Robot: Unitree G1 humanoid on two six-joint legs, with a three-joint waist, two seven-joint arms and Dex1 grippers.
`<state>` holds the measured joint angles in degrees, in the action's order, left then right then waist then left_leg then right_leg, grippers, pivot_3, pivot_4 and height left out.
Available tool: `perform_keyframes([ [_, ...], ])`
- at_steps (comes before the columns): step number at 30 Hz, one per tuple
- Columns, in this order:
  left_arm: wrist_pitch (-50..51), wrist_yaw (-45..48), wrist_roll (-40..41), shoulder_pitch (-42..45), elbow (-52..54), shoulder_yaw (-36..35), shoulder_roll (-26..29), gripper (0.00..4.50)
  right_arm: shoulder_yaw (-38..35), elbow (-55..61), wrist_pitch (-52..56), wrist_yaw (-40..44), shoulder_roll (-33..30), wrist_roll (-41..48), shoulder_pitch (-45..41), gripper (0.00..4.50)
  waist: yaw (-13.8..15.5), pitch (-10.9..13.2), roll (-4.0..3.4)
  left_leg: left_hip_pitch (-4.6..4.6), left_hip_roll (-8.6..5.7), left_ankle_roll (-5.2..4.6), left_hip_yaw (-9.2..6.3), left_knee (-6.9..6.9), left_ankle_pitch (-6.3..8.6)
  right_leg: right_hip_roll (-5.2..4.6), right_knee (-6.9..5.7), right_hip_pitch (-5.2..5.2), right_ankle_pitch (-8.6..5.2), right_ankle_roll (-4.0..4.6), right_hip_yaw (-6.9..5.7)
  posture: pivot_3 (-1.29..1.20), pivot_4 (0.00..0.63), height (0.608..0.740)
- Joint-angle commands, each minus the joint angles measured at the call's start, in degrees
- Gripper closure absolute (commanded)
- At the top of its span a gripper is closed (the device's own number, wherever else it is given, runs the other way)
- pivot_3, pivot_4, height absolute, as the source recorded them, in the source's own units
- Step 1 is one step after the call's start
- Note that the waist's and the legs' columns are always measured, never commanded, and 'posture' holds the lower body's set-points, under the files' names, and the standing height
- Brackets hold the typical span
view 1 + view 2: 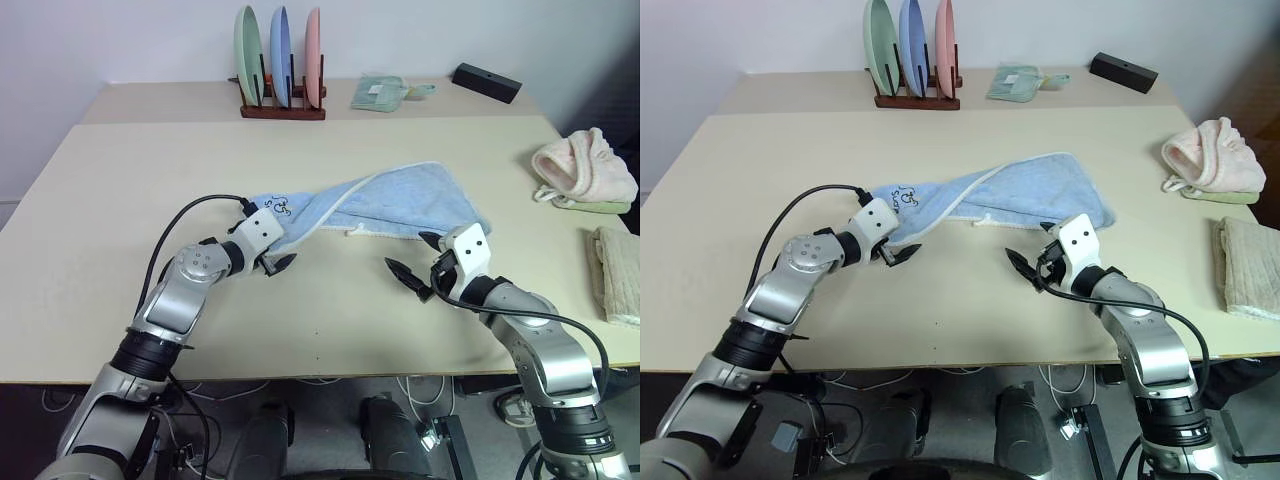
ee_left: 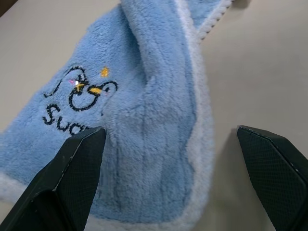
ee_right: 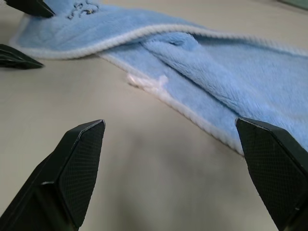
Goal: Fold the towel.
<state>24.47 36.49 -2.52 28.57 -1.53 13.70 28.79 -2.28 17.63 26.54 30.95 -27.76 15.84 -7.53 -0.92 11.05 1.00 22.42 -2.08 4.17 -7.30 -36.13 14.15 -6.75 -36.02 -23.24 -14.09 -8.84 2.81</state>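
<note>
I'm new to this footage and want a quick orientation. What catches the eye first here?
A rumpled light blue terry cloth towel with white trim lies mid-table, its embroidered logo corner toward the robot's left. The open left gripper sits at that corner, the open right gripper just short of the towel's other end.

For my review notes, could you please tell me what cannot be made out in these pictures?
- Towel: the underside and inner layers are hidden by its own folds, head views.
- Logo: the lettering is cut short by the left gripper's finger, left wrist view.
- Beige cloth: cut off by the edge, left eye view.
</note>
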Motion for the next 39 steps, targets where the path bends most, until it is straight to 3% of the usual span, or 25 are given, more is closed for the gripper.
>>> perform_keyframes([
  [1,1.7,-0.1,-0.5,0.2,-1.0,-0.6,0.0,0.59,0.1,1.9,-1.6,-0.5,0.5,-0.4,0.1,0.0,0.0,0.0,0.0,0.0,0.0,0.0,0.0,0.0,0.0,0.0,0.0,0.0,0.0,0.0,0.0,0.0,0.15,0.74],
  [2,2.0,-0.5,-0.4,0.1,-1.1,-1.0,-0.2,0.8,0.2,2.0,-1.7,-0.6,0.5,-0.5,0.4,0.0,0.0,0.0,0.0,-0.01,0.0,0.0,0.0,0.0,0.0,0.0,0.0,0.0,0.0,0.0,0.0,0.0,0.15,0.74],
  [9,0.8,-2.4,-0.5,-0.7,-2.1,-2.6,-0.1,4.38,0.6,1.9,-1.9,-0.8,0.7,-0.8,0.2,0.0,-0.3,0.0,0.0,-0.04,0.01,0.0,0.0,0.02,0.0,0.01,-0.03,-0.02,0.0,0.0,0.0,0.0,0.15,0.74],
  [15,-2.9,-1.8,3.1,-2.6,2.2,-6.5,0.1,4.45,0.1,1.7,-2.4,-0.6,-0.2,-1.5,0.0,0.0,-0.3,0.0,0.0,-0.03,0.01,0.0,0.0,0.02,0.0,0.01,-0.02,-0.02,0.0,0.0,0.0,0.0,0.15,0.74],
  [20,-5.6,1.4,7.6,-10.2,10.0,-13.7,4.8,4.45,-1.2,-1.9,-5.0,-2.1,-3.2,-5.8,-3.1,0.0,-0.3,0.0,-0.01,-0.01,0.02,0.0,0.0,0.08,0.0,0.0,-0.02,-0.08,0.0,0.01,0.01,0.0,0.15,0.74],
  [24,-9.1,0.7,6.6,-16.0,5.9,-19.9,10.3,4.45,-1.9,-7.8,-9.2,-2.9,-6.2,-9.7,-7.8,0.0,-0.2,0.0,-0.02,-0.02,0.02,0.0,0.02,0.04,0.0,0.0,-0.02,-0.07,0.0,0.02,0.01,0.0,0.15,0.74],
  [31,-14.2,-0.5,5.9,-16.9,-0.6,-21.9,12.5,4.45,1.1,-18.0,-13.2,-1.8,-8.2,-14.6,-16.3,0.0,-0.1,0.0,-0.02,0.0,0.01,0.0,0.02,0.02,0.0,-0.01,0.02,-0.03,0.0,0.02,0.0,0.0,0.15,0.74],
  [39,-14.7,1.0,6.5,-17.1,1.3,-18.9,10.1,4.45,-3.1,-31.1,6.7,-1.0,0.1,-4.4,-26.3,0.0,-0.3,0.0,-0.03,0.0,0.02,0.0,0.01,0.06,0.0,0.0,-0.02,-0.08,0.01,0.03,0.01,0.0,0.15,0.74],
])
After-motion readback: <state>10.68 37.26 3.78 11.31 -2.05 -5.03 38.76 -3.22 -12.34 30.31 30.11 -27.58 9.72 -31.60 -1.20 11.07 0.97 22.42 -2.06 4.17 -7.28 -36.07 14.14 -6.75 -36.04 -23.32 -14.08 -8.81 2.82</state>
